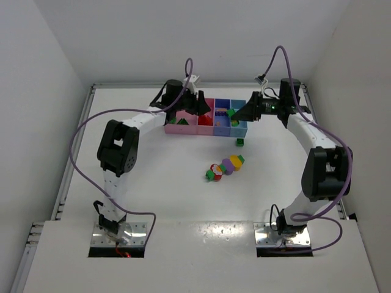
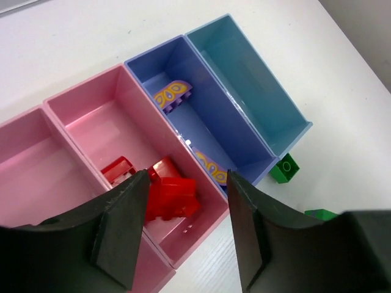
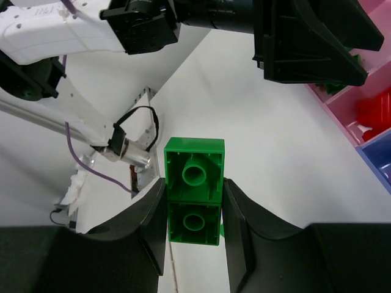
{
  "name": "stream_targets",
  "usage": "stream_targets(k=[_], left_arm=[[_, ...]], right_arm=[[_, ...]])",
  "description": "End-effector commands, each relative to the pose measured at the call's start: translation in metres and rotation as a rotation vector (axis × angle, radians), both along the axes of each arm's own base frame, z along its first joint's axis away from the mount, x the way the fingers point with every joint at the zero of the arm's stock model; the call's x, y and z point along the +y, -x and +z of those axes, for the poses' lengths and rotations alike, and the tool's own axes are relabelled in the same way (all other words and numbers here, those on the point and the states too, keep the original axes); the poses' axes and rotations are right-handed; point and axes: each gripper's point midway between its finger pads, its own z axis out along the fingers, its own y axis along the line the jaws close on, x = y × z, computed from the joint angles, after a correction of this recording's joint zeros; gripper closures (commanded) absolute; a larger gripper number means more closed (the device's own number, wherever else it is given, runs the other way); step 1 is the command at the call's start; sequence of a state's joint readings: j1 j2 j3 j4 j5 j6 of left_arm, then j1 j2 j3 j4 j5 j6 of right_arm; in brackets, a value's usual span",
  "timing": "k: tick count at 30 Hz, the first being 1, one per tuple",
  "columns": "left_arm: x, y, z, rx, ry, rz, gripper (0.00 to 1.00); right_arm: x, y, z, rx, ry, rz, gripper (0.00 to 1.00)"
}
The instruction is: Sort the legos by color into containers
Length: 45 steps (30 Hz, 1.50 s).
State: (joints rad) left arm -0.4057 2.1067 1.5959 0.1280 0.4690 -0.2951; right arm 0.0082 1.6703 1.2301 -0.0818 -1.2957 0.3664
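Green brick (image 3: pixel 194 189) sits clamped in my right fingers (image 3: pixel 149 232) by the bins' (image 1: pixel 238 130) 3 o'clock end, left fingers (image 2: pixel 119 232) gaping empty; next I'd carry it to the pink bin (image 1: pixel 177 129) holding green.

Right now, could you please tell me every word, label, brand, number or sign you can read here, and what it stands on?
None is readable in any view.
The purple pieces in the purple-blue bin: only a yellow oval pattern, no letters.
The green brick in the right claw: plain underside tubes, no brand.
The loose bricks in the top view: too small to tell.
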Motion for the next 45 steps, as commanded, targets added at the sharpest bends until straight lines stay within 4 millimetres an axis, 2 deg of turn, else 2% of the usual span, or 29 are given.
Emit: stream_targets(k=[1,3,4,7,9,10,11,12,14,15,16,18,19,20,21,24,26,27,30,31,34,37,38,39,40,41,43,44,45], left_arm=[[-0.001,-0.014,0.045,-0.100,0.053,0.029,0.38],[0.013,-0.021,0.061,-0.114,0.079,0.061,0.15],[0.019,-0.024,0.074,-0.137,0.088,0.073,0.12],[0.058,-0.026,0.127,-0.212,0.118,0.144,0.12],[0.097,-0.028,0.138,-0.204,0.103,0.221,0.12],[0.111,-0.026,0.146,-0.209,0.102,0.244,0.12],[0.126,-0.015,0.169,-0.242,0.112,0.259,0.12],[0.138,-0.009,0.171,-0.229,0.109,0.269,0.05],[0.173,0.002,0.181,-0.223,0.097,0.296,0.00],[0.186,0.009,0.171,-0.177,0.069,0.298,0.00],[0.214,0.009,0.171,-0.159,0.066,0.340,0.00],[0.240,0.022,0.161,-0.088,0.068,0.359,0.00],[0.265,0.024,0.151,-0.049,0.067,0.402,0.00],[0.273,0.031,0.151,-0.028,0.077,0.398,0.00],[0.282,0.037,0.137,0.034,0.079,0.416,0.00],[0.312,0.052,0.132,0.072,0.078,0.499,0.00],[0.320,0.061,0.133,0.046,0.046,0.532,0.00],[0.320,0.064,0.133,0.029,0.026,0.523,0.00],[0.322,0.070,0.134,0.010,0.001,0.529,0.00],[0.317,0.071,0.128,0.017,-0.006,0.515,0.00],[0.306,0.076,0.131,-0.029,-0.041,0.461,0.00],[0.289,0.079,0.142,-0.123,-0.041,0.410,0.00],[0.275,0.082,0.136,-0.123,-0.039,0.376,0.00],[0.265,0.082,0.138,-0.139,-0.043,0.350,0.00],[0.242,0.084,0.137,-0.154,-0.061,0.298,0.00],[0.227,0.088,0.133,-0.152,-0.066,0.258,0.00],[0.205,0.088,0.129,-0.170,-0.094,0.238,0.00],[0.179,0.096,0.125,-0.174,-0.098,0.191,0.00],[0.173,0.095,0.120,-0.181,-0.120,0.214,0.00]], right_arm=[[0.001,-0.005,0.013,-0.091,0.021,-0.007,1.00],[0.004,-0.013,0.002,-0.072,0.039,-0.012,1.00],[0.009,-0.018,0.004,-0.087,0.045,-0.006,1.00],[0.023,-0.031,0.007,-0.116,0.057,0.007,1.00],[0.037,-0.044,-0.006,-0.097,0.072,0.015,1.00],[0.053,-0.049,0.002,-0.138,0.071,0.041,1.00],[0.062,-0.054,0.000,-0.144,0.078,0.048,1.00],[0.072,-0.063,-0.017,-0.114,0.088,0.059,1.00],[0.102,-0.073,-0.012,-0.148,0.090,0.088,1.00],[0.113,-0.089,-0.021,-0.154,0.108,0.072,1.00],[0.122,-0.093,-0.026,-0.157,0.115,0.072,1.00],[0.143,-0.108,-0.028,-0.192,0.144,0.039,1.00],[0.149,-0.115,-0.033,-0.197,0.156,0.026,1.00],[0.160,-0.118,-0.052,-0.171,0.181,0.020,1.00],[0.164,-0.132,-0.052,-0.194,0.204,-0.029,1.00],[0.170,-0.155,-0.077,-0.181,0.280,-0.123,1.00],[0.177,-0.165,-0.082,-0.207,0.315,-0.157,0.95],[0.175,-0.170,-0.096,-0.203,0.342,-0.166,0.91],[0.176,-0.178,-0.108,-0.219,0.396,-0.201,0.64],[0.175,-0.180,-0.116,-0.222,0.411,-0.204,0.47],[0.177,-0.180,-0.117,-0.240,0.428,-0.210,0.23],[0.178,-0.176,-0.099,-0.285,0.413,-0.190,0.21],[0.176,-0.173,-0.081,-0.311,0.408,-0.191,0.21],[0.166,-0.170,-0.082,-0.307,0.431,-0.187,0.21],[0.162,-0.162,-0.053,-0.344,0.421,-0.191,0.21],[0.150,-0.164,-0.068,-0.317,0.459,-0.202,0.21],[0.113,-0.150,-0.048,-0.328,0.522,-0.255,0.23],[0.098,-0.143,-0.042,-0.318,0.541,-0.282,0.23],[0.070,-0.129,-0.030,-0.328,0.587,-0.331,0.23]])
